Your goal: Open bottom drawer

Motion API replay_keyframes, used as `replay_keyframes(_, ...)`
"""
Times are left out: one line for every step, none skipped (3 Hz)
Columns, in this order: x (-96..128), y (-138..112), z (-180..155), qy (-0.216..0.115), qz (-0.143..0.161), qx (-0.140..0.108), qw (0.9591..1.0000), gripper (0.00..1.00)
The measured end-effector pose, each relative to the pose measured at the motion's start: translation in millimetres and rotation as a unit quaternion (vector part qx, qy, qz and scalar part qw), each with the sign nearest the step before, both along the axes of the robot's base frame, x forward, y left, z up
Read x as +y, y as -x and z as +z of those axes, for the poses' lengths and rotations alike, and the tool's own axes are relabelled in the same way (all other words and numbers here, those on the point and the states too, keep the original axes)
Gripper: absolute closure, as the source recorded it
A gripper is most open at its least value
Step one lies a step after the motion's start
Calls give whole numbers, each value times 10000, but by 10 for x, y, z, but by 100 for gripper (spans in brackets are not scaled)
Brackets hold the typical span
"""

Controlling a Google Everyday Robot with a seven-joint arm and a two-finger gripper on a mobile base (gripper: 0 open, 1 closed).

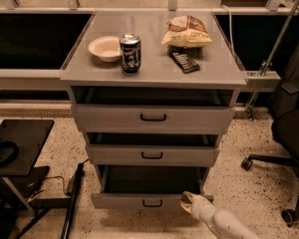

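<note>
The bottom drawer [124,200] is the lowest of three grey drawers in the cabinet. It stands pulled out, with its dark inside showing above its front. Its small dark bar handle [152,203] sits at the centre of the front. My gripper [187,201] is at the right part of this drawer front, just right of the handle, at the end of my pale arm that comes up from the bottom right.
The middle drawer [152,155] and top drawer [153,117] stand slightly out. On the cabinet top are a bowl [105,48], a can [130,53], a chip bag [188,32] and a dark bar [184,62]. An office chair [289,133] is at the right, a black stand [20,143] at the left.
</note>
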State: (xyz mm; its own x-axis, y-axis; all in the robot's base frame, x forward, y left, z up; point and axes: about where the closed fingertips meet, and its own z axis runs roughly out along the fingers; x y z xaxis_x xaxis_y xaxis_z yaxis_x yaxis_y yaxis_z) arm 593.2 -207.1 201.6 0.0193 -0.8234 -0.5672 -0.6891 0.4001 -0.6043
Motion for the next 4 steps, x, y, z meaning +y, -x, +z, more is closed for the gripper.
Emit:
replay_keyframes(25, 384, -1, 36, 14, -56, 10000, 100)
replay_keyframes(59, 967, -3, 88, 30, -139, 9999, 100)
replay_keyframes(68, 1306, -17, 97, 15, -170, 9998, 100)
replay_keyframes(59, 1328, -17, 88, -1, -166, 9998, 81)
